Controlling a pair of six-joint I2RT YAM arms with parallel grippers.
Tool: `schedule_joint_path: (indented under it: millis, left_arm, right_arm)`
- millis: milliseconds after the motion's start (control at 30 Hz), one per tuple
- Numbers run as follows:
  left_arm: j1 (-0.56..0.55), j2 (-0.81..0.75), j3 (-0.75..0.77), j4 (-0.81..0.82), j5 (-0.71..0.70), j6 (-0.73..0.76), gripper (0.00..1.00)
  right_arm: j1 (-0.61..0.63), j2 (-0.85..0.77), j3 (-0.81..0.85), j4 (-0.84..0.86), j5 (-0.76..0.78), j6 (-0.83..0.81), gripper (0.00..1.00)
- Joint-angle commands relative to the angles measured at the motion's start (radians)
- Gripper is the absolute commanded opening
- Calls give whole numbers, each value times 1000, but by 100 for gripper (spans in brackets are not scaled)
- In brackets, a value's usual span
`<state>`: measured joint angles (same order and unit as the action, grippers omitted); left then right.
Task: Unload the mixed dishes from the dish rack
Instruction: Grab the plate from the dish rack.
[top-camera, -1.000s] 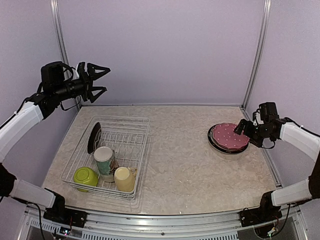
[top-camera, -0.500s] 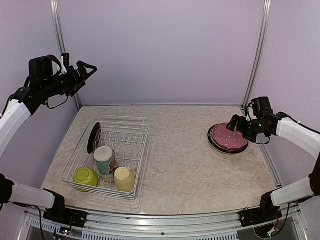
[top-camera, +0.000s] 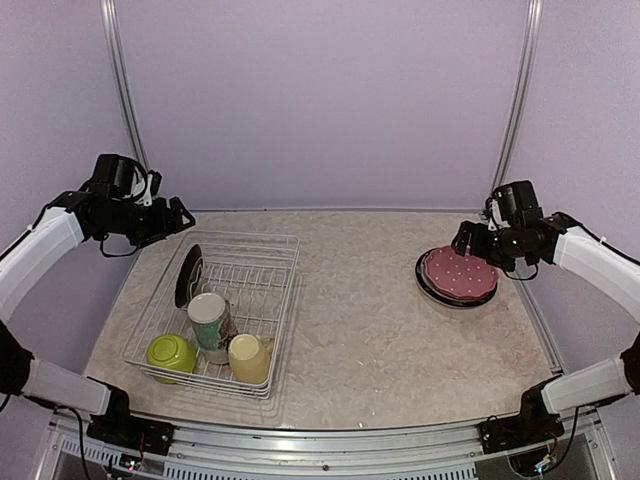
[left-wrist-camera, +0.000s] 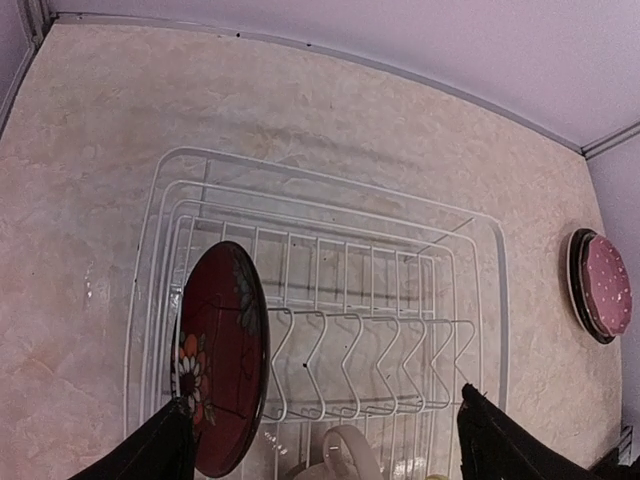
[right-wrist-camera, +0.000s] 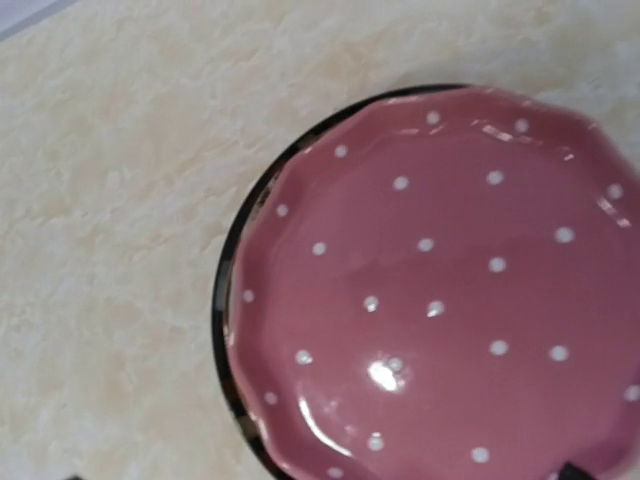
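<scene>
Dish rack (top-camera: 245, 236) holds red plate (left-wrist-camera: 220, 360), lime bowl (top-camera: 171, 352), two mugs (top-camera: 249, 358); left and right jaws apart.

You look at a beige marbled table (top-camera: 370, 330) enclosed by lavender walls (top-camera: 320, 100). A metal left post (top-camera: 120, 90) and right post (top-camera: 515, 100) rise at its far corners; an aluminium rail (top-camera: 330, 445) lines the near edge.

The marbled table (top-camera: 370, 340) carries the dish rack (top-camera: 262, 285) and a black plate (top-camera: 420, 275).
</scene>
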<state>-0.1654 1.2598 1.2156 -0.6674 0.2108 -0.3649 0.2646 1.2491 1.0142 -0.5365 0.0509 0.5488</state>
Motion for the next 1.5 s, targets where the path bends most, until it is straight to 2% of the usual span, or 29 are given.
schedule_joint_path:
  millis: [0,100,267,467,633,767,1067,1300,1467]
  left_arm:
    - [-19,49,-20,-42,-54,65,86]
    - [-46,93,-14,-52,-80,66,85]
    - [-80,142,-8,-77,-145,79,79]
    - [-104,212,19,-121,-245,88,70]
    - [-109,255,33,-141,-269,99,63]
    - [-114,283,45,-155,-266,110,50]
    - [-120,339,73,-187,-269,114,38]
    - [-122,351,86,-200,-272,120,20]
    - [-125,338,86,-198,-281,124,12]
  right_arm:
    - [13,-81,0,-42,95,-16,100]
    - [12,-142,-38,-7,161,13,100]
    - [-5,-233,-103,57,42,-25,100]
    - [-5,-237,-115,27,33,-39,100]
    - [-5,-237,-137,47,1,-31,100]
    - [-5,-231,-147,70,-20,-24,100]
    - [-5,-224,-173,84,-43,-3,100]
    - [-5,-226,-178,91,-49,2,100]
    - [-4,-229,-180,91,-49,4,100]
